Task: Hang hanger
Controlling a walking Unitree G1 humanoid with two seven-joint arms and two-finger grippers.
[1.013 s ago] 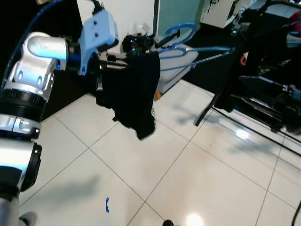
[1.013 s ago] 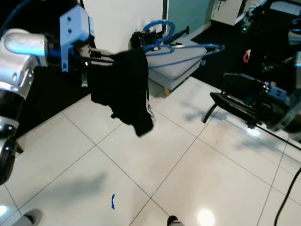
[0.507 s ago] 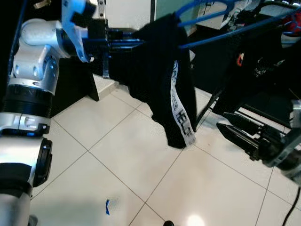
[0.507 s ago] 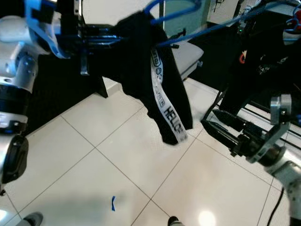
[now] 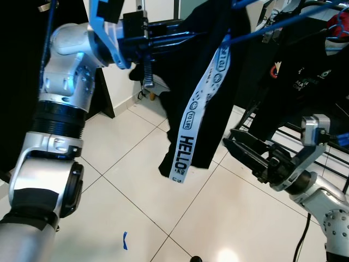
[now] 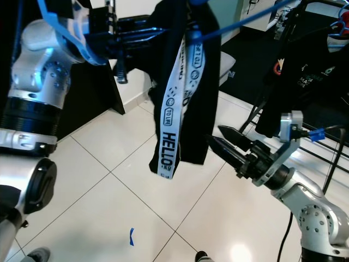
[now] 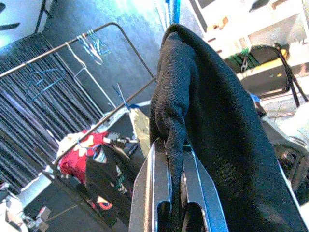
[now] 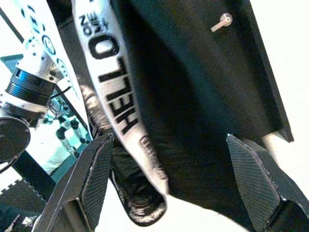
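Note:
My left gripper is raised high and is shut on a blue wire hanger through the black garment draped over it. In the left wrist view the two fingers pinch a fold of that black cloth. A white strap printed HELLO dangles from the garment. Below and to the right, my right gripper is open and points at the garment's lower edge. The right wrist view has the strap and the cloth between its spread fingers.
A clothes rack with dark T-shirts stands at the right; its rail holds several hangers and a red garment. A black panel fills the left. On the white tile floor lies a blue tape mark.
My left arm has lifted the hanger and garment higher and toward the rack; the white strap now hangs free. My right gripper has come down toward the garment. The camera has not shifted.

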